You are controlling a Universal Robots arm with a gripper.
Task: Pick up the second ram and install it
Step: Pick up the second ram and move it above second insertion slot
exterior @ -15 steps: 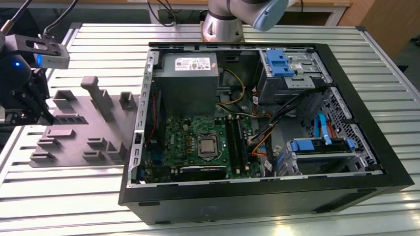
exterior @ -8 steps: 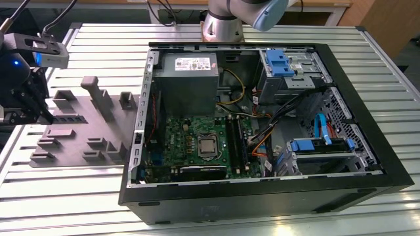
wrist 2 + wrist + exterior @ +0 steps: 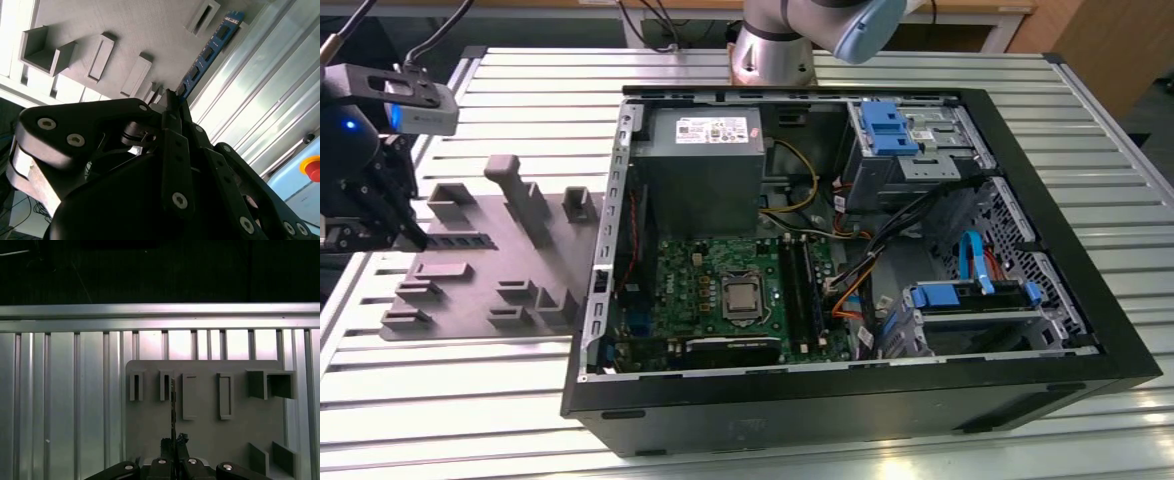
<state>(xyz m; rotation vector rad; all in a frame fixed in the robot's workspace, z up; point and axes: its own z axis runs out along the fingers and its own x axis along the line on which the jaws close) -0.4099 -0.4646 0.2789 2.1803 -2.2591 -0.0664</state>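
At the exterior view's left, above the grey tray [image 3: 467, 270] with raised blocks, the end effector [image 3: 380, 225] hangs over the slatted metal table [image 3: 467, 400], well apart from the open computer case [image 3: 1067, 330]. In both wrist views its black fingers are clenched on the second ram. In the second wrist view the fingers meet at one end [image 3: 172, 97] of the second ram [image 3: 210, 50], whose blue board with dark chips runs out from the fingertips across the tray [image 3: 125, 30] toward the tray's edge. In the first wrist view the end effector [image 3: 173, 441] grips the stick edge-on, so the ram [image 3: 173, 400] appears as a thin dark line over the tray [image 3: 205, 440], just beside one of the narrow slotted blocks [image 3: 165, 386]. Whether the ram's far end touches the tray cannot be told. Inside the case, the green motherboard [image 3: 707, 290] lies flat, with its long black slots [image 3: 798, 290] beside the processor socket [image 3: 742, 296].
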